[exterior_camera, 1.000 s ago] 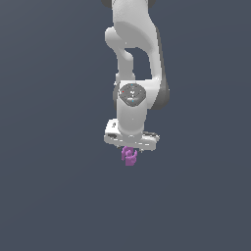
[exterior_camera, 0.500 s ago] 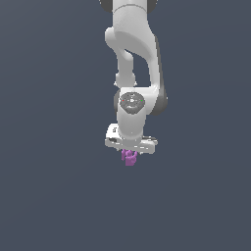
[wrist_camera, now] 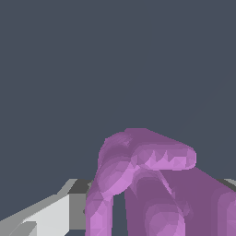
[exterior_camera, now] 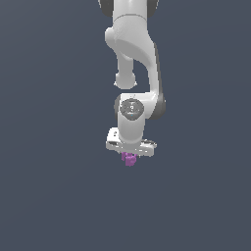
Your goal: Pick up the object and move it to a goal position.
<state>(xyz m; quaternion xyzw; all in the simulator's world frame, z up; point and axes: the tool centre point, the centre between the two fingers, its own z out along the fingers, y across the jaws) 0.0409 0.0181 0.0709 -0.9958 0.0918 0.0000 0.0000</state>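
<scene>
The object [exterior_camera: 129,159] is a small purple-magenta lumpy shape resting just below the white hand of the arm in the exterior view. My gripper [exterior_camera: 130,157] is shut on it, and the fingers are mostly hidden behind the hand's body. In the wrist view the object [wrist_camera: 147,184] fills the lower middle as curled purple lobes, close to the camera, with a grey-white finger [wrist_camera: 50,214] beside it. The object rests on the surface against the plain dark background.
The white arm [exterior_camera: 132,73] rises straight up from the hand and out of the exterior view. Around it there is only a uniform dark grey-blue background, with no other objects, edges or marker showing.
The arm has lowered slightly, bringing the hand a little closer to the object in the exterior view. The fingers have come down around the object.
</scene>
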